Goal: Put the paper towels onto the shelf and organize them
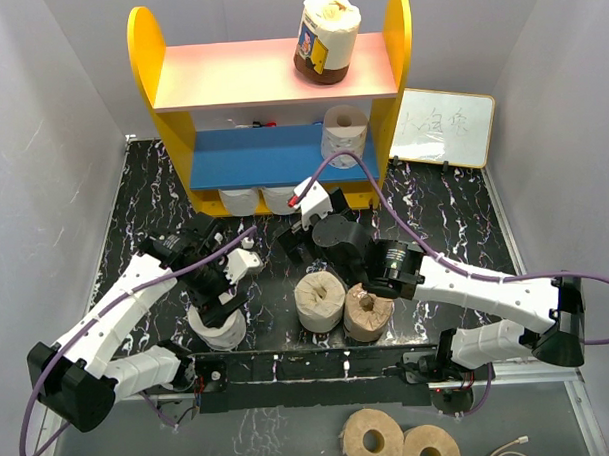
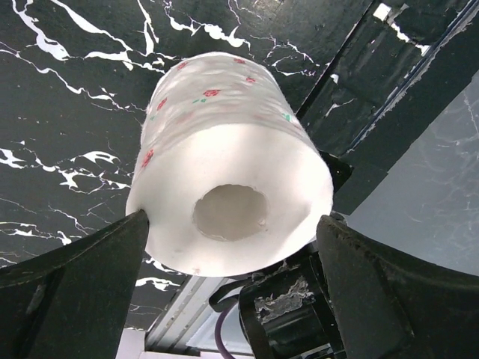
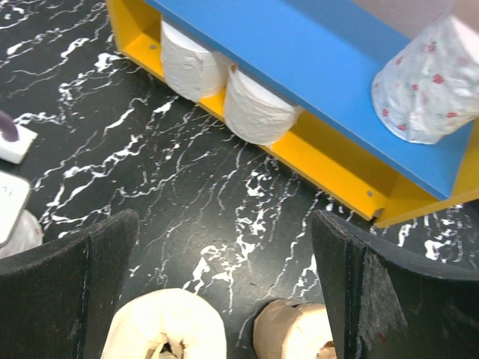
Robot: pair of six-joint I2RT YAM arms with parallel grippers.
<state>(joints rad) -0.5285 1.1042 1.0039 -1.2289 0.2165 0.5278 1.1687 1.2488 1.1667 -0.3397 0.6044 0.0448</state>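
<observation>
Clamped on the white roll with the left gripper, at the worktop's near edge. Lift straight, squeeze gently, steer past the tan rolls, set on the blue board of the shelf. Right gripper spread, empty, facing the shelf.

I see dark handwritten strokes on the whiteboard leaning beside the shelf, but I can't read them from here. The wrapped roll on its upper board carries a printed label, too small for me to make out.
</observation>
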